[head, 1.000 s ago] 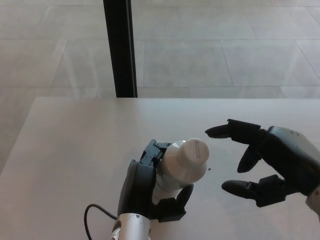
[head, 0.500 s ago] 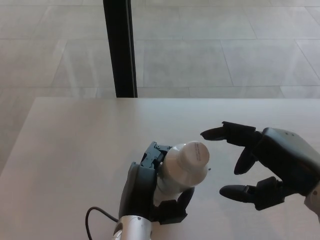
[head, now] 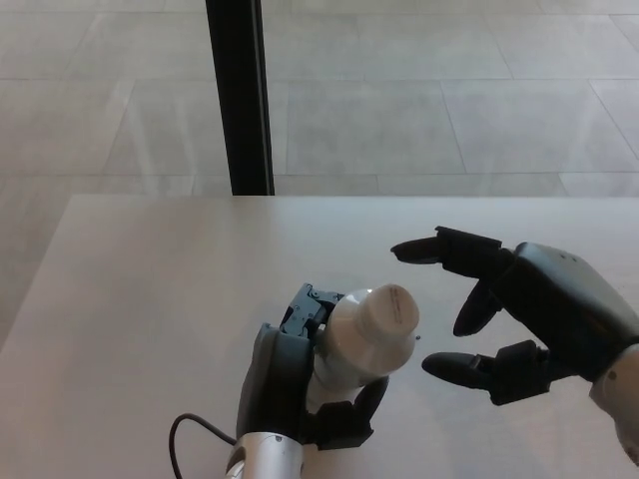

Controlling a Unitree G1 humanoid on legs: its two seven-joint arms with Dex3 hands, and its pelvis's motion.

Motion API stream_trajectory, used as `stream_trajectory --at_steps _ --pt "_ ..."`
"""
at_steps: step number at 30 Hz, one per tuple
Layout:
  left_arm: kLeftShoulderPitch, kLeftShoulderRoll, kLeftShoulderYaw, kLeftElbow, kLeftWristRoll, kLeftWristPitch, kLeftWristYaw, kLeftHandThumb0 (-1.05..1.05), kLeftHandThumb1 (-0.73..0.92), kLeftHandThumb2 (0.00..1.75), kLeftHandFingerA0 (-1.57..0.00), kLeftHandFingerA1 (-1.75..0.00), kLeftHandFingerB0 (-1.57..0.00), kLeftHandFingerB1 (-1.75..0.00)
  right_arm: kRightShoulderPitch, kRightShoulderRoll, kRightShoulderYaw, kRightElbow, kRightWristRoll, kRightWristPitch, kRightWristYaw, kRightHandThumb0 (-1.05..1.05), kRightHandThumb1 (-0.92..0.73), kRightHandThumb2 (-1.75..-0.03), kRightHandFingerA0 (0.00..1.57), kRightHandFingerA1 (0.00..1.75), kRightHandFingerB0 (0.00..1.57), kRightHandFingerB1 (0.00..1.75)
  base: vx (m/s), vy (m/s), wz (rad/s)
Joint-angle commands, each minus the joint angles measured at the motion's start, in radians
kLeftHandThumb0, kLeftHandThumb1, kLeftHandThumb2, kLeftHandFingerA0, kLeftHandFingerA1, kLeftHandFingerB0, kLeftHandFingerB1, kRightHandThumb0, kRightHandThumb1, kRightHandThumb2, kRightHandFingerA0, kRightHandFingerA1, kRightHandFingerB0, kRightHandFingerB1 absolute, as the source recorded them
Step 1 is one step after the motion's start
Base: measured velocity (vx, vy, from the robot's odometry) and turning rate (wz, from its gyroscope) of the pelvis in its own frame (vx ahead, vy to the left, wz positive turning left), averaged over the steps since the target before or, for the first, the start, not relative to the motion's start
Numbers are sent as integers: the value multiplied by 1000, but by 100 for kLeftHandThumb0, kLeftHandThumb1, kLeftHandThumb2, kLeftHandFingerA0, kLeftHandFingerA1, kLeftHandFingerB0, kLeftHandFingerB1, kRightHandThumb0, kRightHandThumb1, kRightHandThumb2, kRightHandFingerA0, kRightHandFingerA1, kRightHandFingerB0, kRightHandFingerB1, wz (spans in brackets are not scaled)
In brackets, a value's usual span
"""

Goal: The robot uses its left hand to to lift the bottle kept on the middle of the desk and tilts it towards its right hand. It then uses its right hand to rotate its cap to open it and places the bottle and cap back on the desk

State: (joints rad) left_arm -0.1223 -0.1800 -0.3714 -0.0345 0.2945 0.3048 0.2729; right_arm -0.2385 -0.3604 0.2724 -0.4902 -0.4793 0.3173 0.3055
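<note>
Left hand [head: 300,384]: enters from the lower edge of the head view, black fingers wrapped and clamped around the body of the bottle [head: 354,344], one finger curling under it at the front, the others behind at upper left; the silver wrist is cut off by the bottom of the frame, with a thin black cable [head: 190,434] looping beside it. Right hand [head: 509,309]: enters from the right edge, holding nothing, fingers spread apart in an open claw that faces the bottle; the upper fingers reach out level toward picture left, the thumb lies lower, and the cap sits just beside the gap between them without touching either; the forearm is cut off at the right edge. Bottle: white, held above the desk [head: 150,289] near its middle front, tilted so that its top leans toward the right hand. Cap [head: 389,311]: white, round, flat-topped, seated on the bottle's neck, its face turned up and to the right. Desk: pale, matte surface, a tiny dark speck [head: 418,336] just right of the cap. Beyond the far edge: tiled floor [head: 449,90] and a black upright post [head: 240,95]. Hidden: the lower part of the bottle behind the left hand's fingers; any label or markings cannot be made out.
</note>
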Motion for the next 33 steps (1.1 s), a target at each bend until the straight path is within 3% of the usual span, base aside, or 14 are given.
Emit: stream_trajectory --at_steps 1,2,5,6,11,17,20,21,22,24,28,29,30,33 --pt "21 -16 4 12 13 7 13 19 75 125 -86 -175 -63 -165 19 5 6 17 -22 -28 -16 -66 -53 -57 84 91 34 41 0 0 0" --pt "21 -18 7 14 9 3 14 10 80 136 -97 -116 -87 -108 22 7 13 11 -22 -19 -5 -66 -54 -57 84 93 34 41 0 0 0" --pt "24 -18 6 18 11 -5 20 11 80 135 -98 -116 -88 -108 28 11 25 5 -29 -23 -6 -66 -54 -57 87 96 35 41 0 0 0" --pt "25 -17 4 20 13 -6 21 15 80 114 -110 -175 -82 -146 26 17 30 5 -30 -23 -7 -66 -54 -57 89 98 36 42 0 0 0" --pt "24 -8 -3 26 14 -6 10 11 83 105 -82 -175 -63 -163 22 34 34 15 -35 -34 -20 -65 -54 -57 95 101 39 40 0 0 0" --pt "23 -8 2 29 8 -10 7 15 72 128 -86 -175 -66 -168 15 52 32 18 -48 -29 -22 -62 -56 -57 98 101 40 41 0 0 0" --pt "25 -13 3 29 5 -5 7 14 76 127 -105 -175 -81 -147 15 59 31 20 -50 -27 -22 -59 -57 -58 98 104 40 41 0 0 0" --pt "24 -11 1 31 10 -8 10 17 71 128 -85 -175 -65 -166 14 62 31 22 -51 -26 -22 -59 -58 -58 98 103 41 41 0 0 0" --pt "26 -9 -3 33 12 -14 10 9 79 135 -97 -115 -86 -107 13 66 31 23 -52 -26 -24 -65 -48 -87 96 99 36 52 0 0 0" --pt "21 -8 -9 36 25 -3 16 9 79 135 -98 -116 -86 -107 13 70 31 25 -55 -30 -28 -59 -60 -58 98 95 42 41 0 0 0" --pt "28 -5 -10 33 23 -10 15 10 79 135 -97 -115 -85 -107 16 75 31 26 -69 -36 -37 -55 -64 -59 99 92 45 44 0 0 0" --pt "28 -4 -11 30 25 -4 14 19 73 129 -80 -175 -61 -165 17 77 31 29 -75 -40 -43 -53 -65 -59 100 93 47 46 0 0 0" --pt "29 -5 -9 32 25 -6 19 10 79 135 -96 -115 -84 -106 20 78 30 26 -79 -37 -44 -48 -66 -60 104 100 51 48 0 0 0" --pt "31 -5 -9 26 26 0 16 10 80 136 -96 -115 -84 -106 29 80 27 34 -80 -58 -61 -43 -66 -60 106 99 57 50 0 0 0"
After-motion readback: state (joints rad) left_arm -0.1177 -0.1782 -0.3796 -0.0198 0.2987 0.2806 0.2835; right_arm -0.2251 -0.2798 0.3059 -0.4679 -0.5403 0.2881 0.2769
